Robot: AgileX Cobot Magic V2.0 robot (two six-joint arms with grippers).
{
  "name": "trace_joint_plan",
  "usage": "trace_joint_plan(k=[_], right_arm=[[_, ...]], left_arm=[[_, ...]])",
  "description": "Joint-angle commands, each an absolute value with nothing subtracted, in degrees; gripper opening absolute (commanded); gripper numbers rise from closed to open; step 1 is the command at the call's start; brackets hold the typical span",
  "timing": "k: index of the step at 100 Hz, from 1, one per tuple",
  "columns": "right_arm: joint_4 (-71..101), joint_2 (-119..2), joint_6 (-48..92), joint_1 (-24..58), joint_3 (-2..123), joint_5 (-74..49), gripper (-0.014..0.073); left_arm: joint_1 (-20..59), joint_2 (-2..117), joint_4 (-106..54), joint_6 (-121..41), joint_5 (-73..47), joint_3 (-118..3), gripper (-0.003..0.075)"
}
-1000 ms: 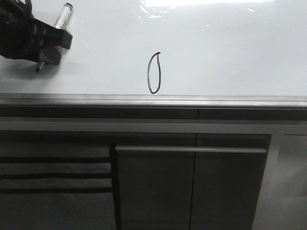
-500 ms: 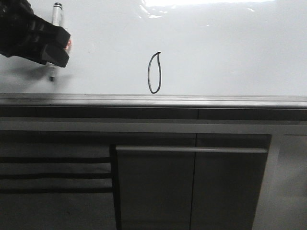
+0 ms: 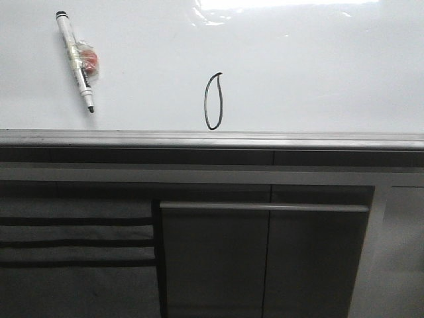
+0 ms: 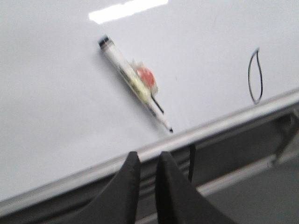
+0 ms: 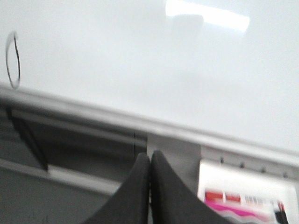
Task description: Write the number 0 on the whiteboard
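Observation:
The number 0 (image 3: 213, 101) is a narrow tall black oval with a small tail, drawn on the whiteboard (image 3: 318, 66) near its front edge. It also shows in the left wrist view (image 4: 255, 76) and the right wrist view (image 5: 12, 60). A white marker (image 3: 74, 59) with a red taped patch lies loose on the board at the far left, tip toward the front edge. My left gripper (image 4: 148, 158) is pulled back over the board's edge, clear of the marker (image 4: 135, 83), jaws a narrow gap apart and empty. My right gripper (image 5: 149, 156) is shut and empty. Neither gripper shows in the front view.
The board's grey metal edge (image 3: 265, 139) runs across the front. Below it are dark grey cabinet fronts (image 3: 265, 258) with a long handle bar (image 3: 265, 207). A white label with red and pink print (image 5: 247, 200) sits below the edge by the right gripper.
My left gripper has let go of the marker and withdrawn out of the front view. The marker now lies flat on the board. The drawn 0 is unchanged.

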State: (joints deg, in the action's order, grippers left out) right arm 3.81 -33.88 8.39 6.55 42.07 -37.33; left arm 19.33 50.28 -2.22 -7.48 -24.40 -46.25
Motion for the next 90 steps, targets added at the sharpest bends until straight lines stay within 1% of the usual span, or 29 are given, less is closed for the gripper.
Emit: trace_joint_plan(k=[1,11,46,64,78,90], right_arm=[[4.21,-29.52,6.21,6.25,37.38,-17.37,-0.0065],[4.21,-26.37,6.21,6.25,32.87,-11.58,-0.0065],[4.21,-25.21,6.21,6.25,27.56,-12.16,-0.0065],[4.21,-25.21,6.21,6.25,27.56,-12.30,-0.0065],[4.21,-25.21,6.21,6.25,27.56,-12.30,-0.0065],[4.21,-25.21,6.21,6.25,27.56,-12.30,-0.0065]], left_arm=[[19.24,45.14,-2.90,-5.79,-10.77,-42.30,-0.0020],[19.24,41.39,-2.90,-5.79,-8.35,-38.22,-0.0020],[19.24,39.24,-2.90,-5.79,-8.35,-31.36,-0.0020],[15.59,27.22,-1.79,-5.79,-8.32,-24.70,-0.0020],[10.70,15.75,-1.79,-5.79,-7.75,-15.31,-0.0020],[7.70,7.61,-2.02,-5.79,-4.30,-7.34,-0.0020]])
